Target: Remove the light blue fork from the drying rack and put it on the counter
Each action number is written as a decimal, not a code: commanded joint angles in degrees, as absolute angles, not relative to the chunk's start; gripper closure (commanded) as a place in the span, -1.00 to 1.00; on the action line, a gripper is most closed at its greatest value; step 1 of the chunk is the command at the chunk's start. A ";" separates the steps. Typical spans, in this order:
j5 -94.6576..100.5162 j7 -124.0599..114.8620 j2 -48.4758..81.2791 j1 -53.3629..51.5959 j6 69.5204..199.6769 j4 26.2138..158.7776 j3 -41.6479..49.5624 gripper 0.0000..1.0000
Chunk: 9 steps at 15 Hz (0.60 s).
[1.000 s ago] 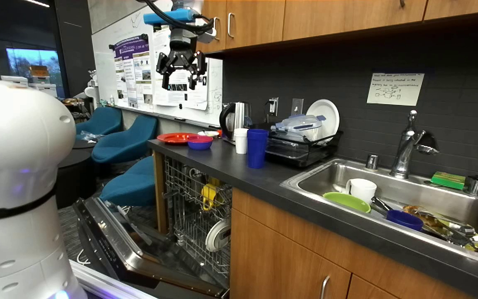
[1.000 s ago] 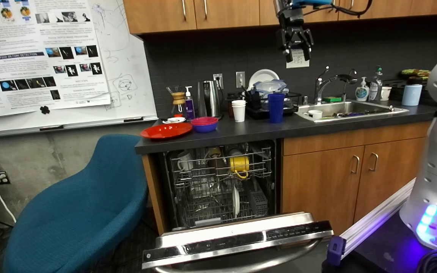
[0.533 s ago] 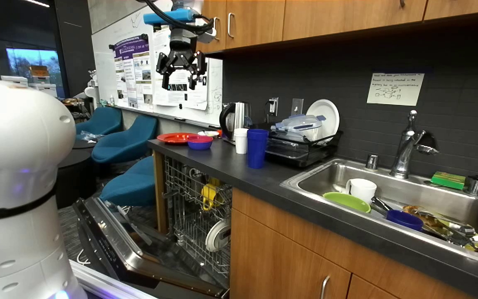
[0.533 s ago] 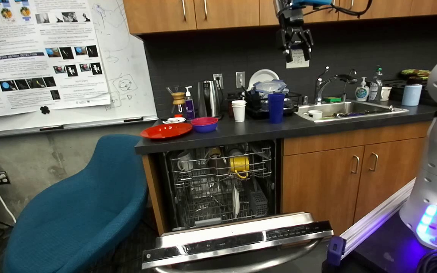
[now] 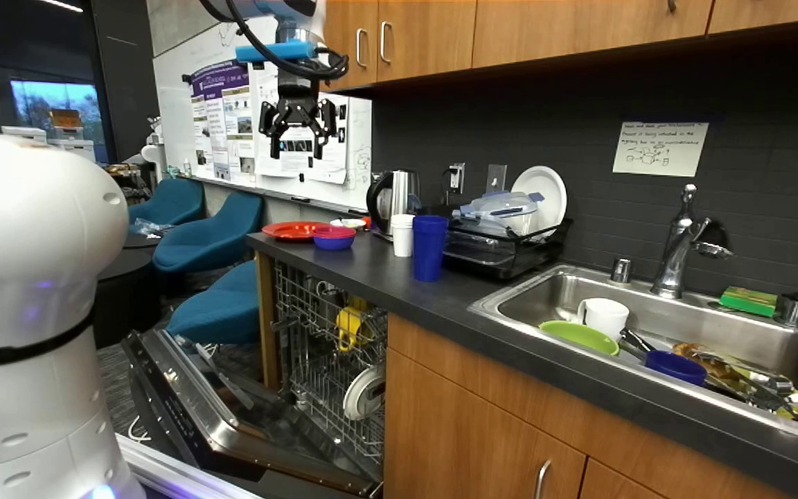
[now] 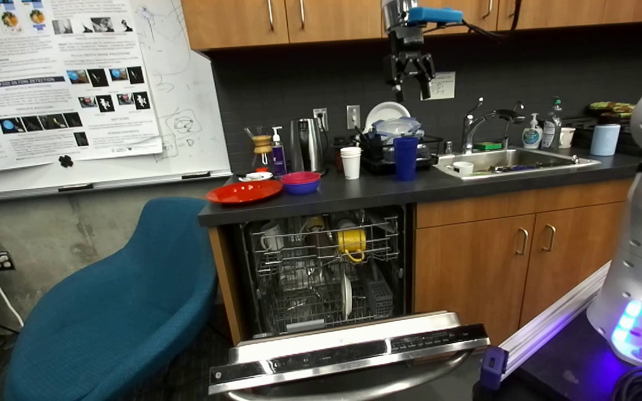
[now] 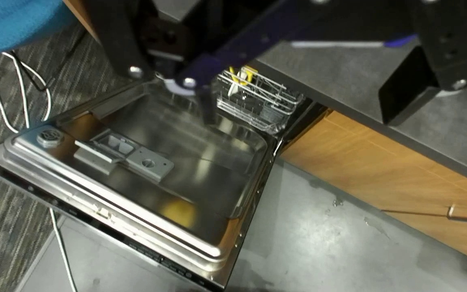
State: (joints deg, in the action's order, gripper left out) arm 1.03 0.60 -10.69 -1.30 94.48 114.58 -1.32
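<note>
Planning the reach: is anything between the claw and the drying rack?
The dark blue cup stands in front of the drying rack, possibly blocking a low approach; higher up, nothing visible. The light blue fork isn't discernible.

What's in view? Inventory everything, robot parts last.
counter: 1, dark grey, centre
cabinets: several, brown, above and below counter
drying rack: 1, black, on counter
containers: count unclear, clear and blue, in rack
plate: 1, white, in rack
tall cup: 1, dark blue, before rack
cup stack: 1, white, on counter
kettle: 1, silver, on counter
platter: 1, red, counter's end
bowls: 2, red and blue, on counter
sink: 1, steel, in counter
dishes: several, white, green, blue, in sink
sponge: 1, green, behind sink
dishwasher: 1, steel, open, under counter
chairs: several, teal, beyond counter's end
whiteboard: 1, white, beyond counter's end
light blue fork: not discernible
arm: 1, white, before counter
gripper: 1, black, open, mid-air
</note>
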 commanded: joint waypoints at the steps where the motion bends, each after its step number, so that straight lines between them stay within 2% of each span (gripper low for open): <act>1: 1.44 -0.28 -7.65 -2.10 104.65 114.05 -2.44 -1.00; 9: 12.64 -0.99 -1.20 -1.82 128.38 114.83 -2.69 -1.00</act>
